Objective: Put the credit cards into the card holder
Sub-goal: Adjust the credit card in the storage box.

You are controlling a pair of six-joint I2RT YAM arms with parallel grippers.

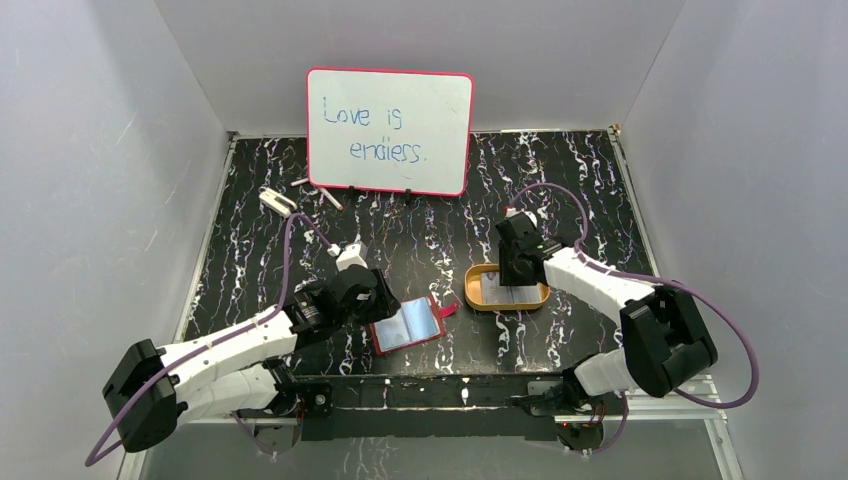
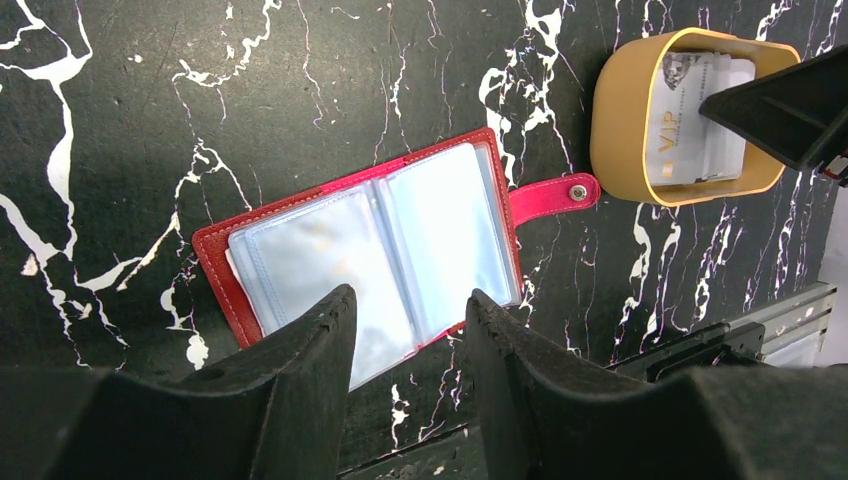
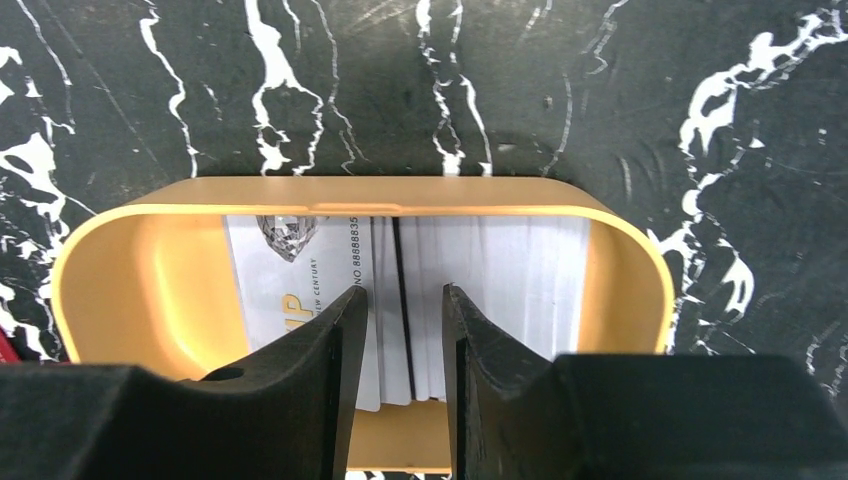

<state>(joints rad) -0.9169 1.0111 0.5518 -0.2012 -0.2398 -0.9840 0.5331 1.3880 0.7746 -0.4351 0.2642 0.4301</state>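
The card holder lies open on the black marbled table, red with grey-blue pockets, its snap tab pointing right. My left gripper hovers open over its far left corner, holding nothing. The credit cards lie side by side in the orange tray. My right gripper is down in the tray, open with a narrow gap. Its fingertips straddle the middle cards about halfway along their length.
A pink-framed whiteboard stands at the back centre. A small white object and pens lie at the back left. White walls enclose the table on three sides. A metal rail runs along the near edge.
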